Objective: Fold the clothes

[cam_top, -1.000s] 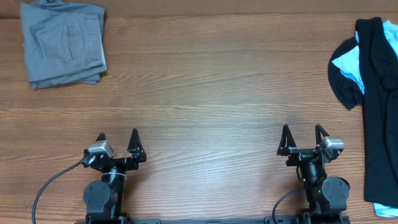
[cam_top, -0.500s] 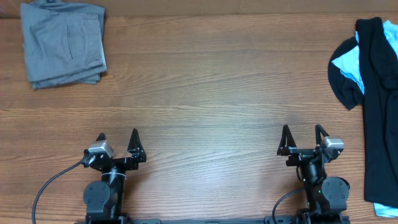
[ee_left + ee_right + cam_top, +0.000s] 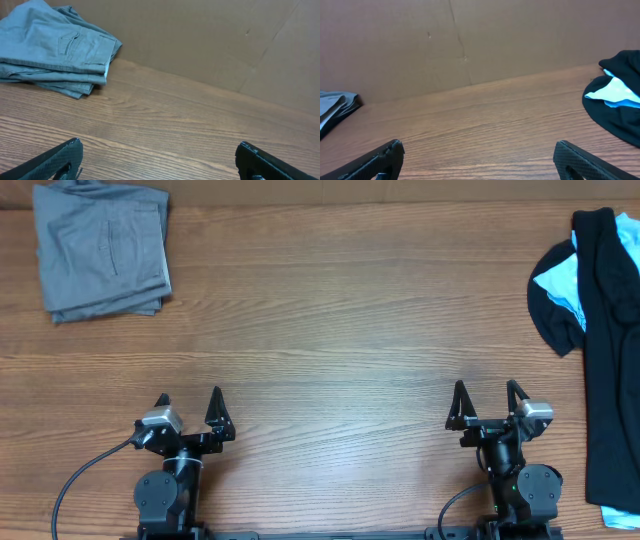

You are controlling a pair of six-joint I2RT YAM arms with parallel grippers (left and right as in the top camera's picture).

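Item: black shirt (image 3: 610, 360), heaped at the right side of the counter (image 3: 330, 330) over a light blue T-shirt (image 3: 560, 285). Grey trousers (image 3: 100, 250) are folded far left. Left pincer (image 3: 189, 402) and right pincer (image 3: 485, 395) are spread wide, nothing held. Risk: both layers may be pinched together.

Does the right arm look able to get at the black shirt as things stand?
Probably yes. The right gripper is open and holds nothing, the black shirt lies close by on its right, and nothing stands between them.
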